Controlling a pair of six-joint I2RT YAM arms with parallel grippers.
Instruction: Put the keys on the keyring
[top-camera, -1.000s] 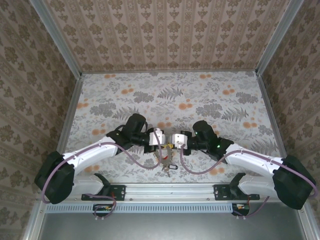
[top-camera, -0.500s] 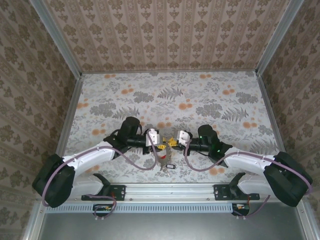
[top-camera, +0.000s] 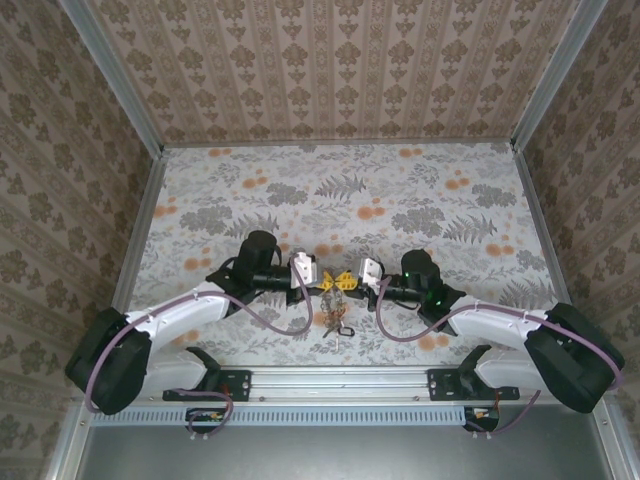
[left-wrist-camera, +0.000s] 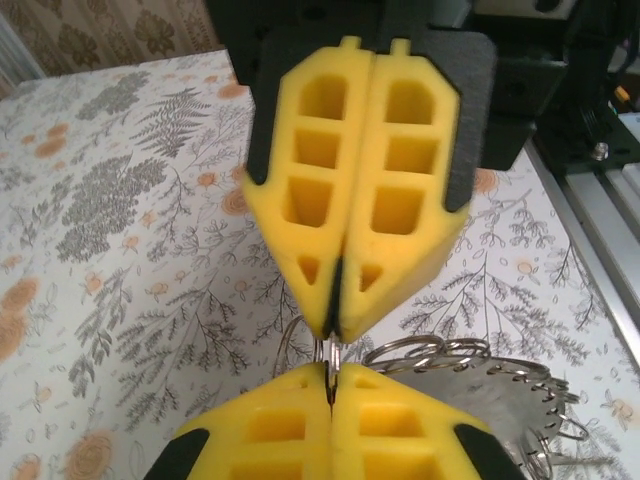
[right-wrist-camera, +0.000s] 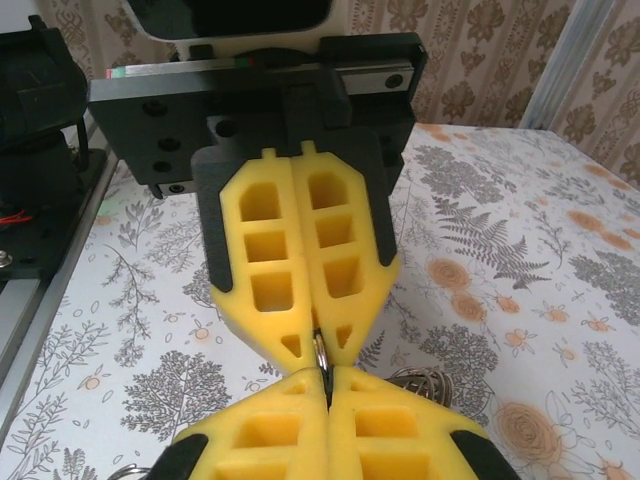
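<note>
- Both ends held: on the left, finds the left gripper (top-camera: 325, 284) well above the table (top-camera: 200, 200), jaws pressed together on the thin wire of the keyring (left-wrist-camera: 328, 352).
- At centre, shows that wire pinched between two opposing yellow tips, with the keys (top-camera: 336, 322) bunched just nearside of them; cannot tell whether hanging free or resting on the table.
- On the right, meets the right gripper (top-camera: 348, 279), jaws likewise closed on the same wire, tip to tip with its partner.
- Looks well along: appears to have several keys threaded already; cannot tell whether any lies loose.
</note>
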